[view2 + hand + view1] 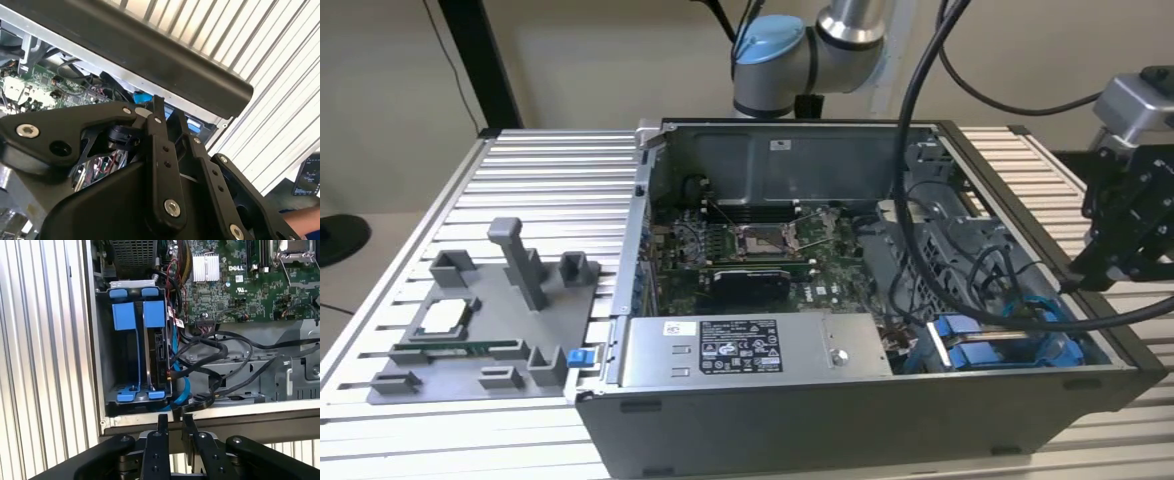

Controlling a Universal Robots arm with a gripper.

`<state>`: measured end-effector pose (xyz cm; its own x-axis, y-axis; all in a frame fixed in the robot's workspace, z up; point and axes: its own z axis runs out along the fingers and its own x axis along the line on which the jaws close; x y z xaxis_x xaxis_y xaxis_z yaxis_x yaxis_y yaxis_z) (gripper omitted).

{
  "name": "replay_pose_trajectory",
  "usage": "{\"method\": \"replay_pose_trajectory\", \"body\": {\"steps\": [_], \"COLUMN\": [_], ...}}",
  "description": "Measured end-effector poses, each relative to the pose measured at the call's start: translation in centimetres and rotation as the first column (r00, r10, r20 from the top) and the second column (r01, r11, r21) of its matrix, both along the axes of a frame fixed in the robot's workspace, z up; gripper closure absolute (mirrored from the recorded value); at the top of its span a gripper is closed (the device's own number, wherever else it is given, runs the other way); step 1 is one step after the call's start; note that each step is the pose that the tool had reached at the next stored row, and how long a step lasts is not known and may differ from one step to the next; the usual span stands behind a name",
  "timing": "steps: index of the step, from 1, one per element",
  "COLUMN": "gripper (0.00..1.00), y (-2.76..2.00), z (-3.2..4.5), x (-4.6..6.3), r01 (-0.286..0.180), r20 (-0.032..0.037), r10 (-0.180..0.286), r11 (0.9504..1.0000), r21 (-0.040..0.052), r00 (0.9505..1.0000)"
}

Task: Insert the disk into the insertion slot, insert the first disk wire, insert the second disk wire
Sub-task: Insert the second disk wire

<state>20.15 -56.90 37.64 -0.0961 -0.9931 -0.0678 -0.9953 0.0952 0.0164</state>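
The hand (175, 421) hovers just outside the computer case (240, 412), its fingers (162, 429) a narrow gap apart and grasping nothing. Just inside the case, the disk (159, 357) apparently sits in the insertion slot (125, 315), its long axis running down into the case and its connector end facing out. Any wire (200, 347) plug should meet that end squarely.

table (534, 190): ribbed bare aluminium; satin sheen
computer case (854, 420): dark grey sheet metal; matt, smooth
insertion slot (125, 315): bright blue plastic, smooth; grey perforated metal
gripper (174, 419): black, matt, smooth links; bright steel screw heads (171, 207)
cables (220, 347): black sheaths; faint gloss
power-supply box (854, 350): bare grey metal, dull; white paper-like label (740, 357)
fixture (494, 330): grey plastic; matt
circuit board (235, 285): green, lightly lacquered; finned silver metal heat sink (206, 266)
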Motion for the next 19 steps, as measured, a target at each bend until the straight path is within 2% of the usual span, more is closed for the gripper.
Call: {"method": "replay_pose_trajectory", "body": {"steps": [3, 7, 15, 16, 17, 19], "gripper": [0.00, 0.00, 0.00, 1.00, 1.00, 1.00], "y": [0.20, 0.24, 0.23, 0.22, 0.19, 0.06], "z": [-0.26, -0.65, -1.05, -1.08, -1.09, -1.08], "x": [0.0, 0.0, 0.0, 0.0, 0.0, -0.1], "r01": [0.000, 0.000, 0.000, 0.000, 0.000, 0.000], "r20": [-0.0109, -0.0191, -0.0212, -0.0211, -0.0211, -0.0212], "r10": [0.000, 0.000, 0.000, 0.000, 0.000, 0.000], "r11": [1.0000, 1.0000, 1.0000, 1.0000, 0.9999, 0.9997], "r21": [0.0001, 0.0003, 0.0051, 0.0077, 0.0114, 0.0256], "r00": [0.9999, 0.9998, 0.9998, 0.9998, 0.9998, 0.9998]}}
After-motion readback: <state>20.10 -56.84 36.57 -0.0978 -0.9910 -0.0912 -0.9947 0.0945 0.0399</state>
